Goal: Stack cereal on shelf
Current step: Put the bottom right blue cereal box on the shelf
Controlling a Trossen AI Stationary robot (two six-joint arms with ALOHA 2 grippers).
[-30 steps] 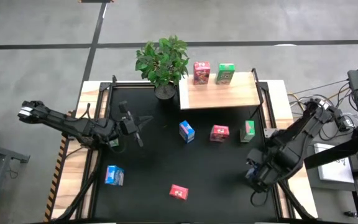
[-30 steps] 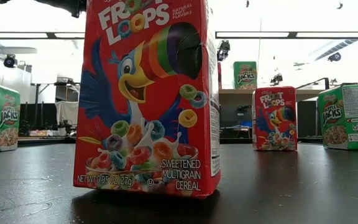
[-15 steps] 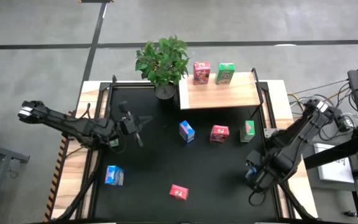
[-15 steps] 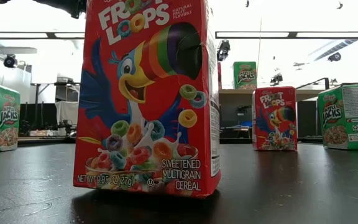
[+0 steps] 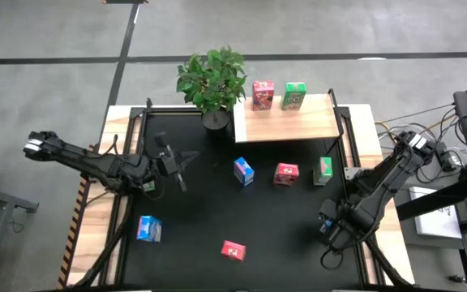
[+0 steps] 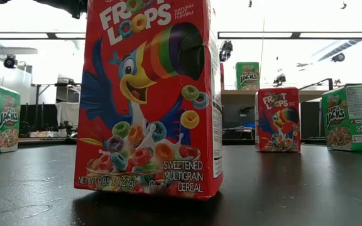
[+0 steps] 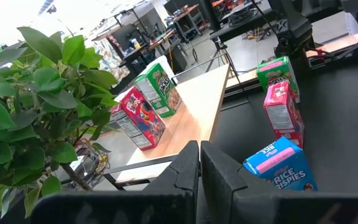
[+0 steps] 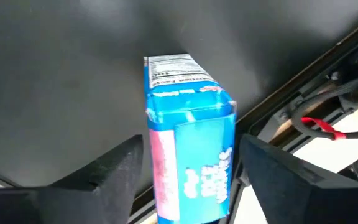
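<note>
Shelf [image 5: 290, 122] at table's [image 5: 201, 211] far edge, right of potted plant [image 5: 212, 81]. On shelf: pink-red box [image 5: 263, 94] and green box [image 5: 294, 96], upright, side by side, near far rim.

On table: blue box [image 5: 243, 171], pink-red box [image 5: 286, 173], green box [image 5: 324, 170] in row just before shelf; blue box [image 5: 148, 229] near left; pink-red box [image 5: 233, 251] near front.

Right tool [image 5: 328, 228] at table's right front, fingers spread wide, blue box [image 8: 188, 165] between them, grip not evident.

Left tool [image 7: 199, 180] over table's left side, fingers pressed together, empty.
</note>
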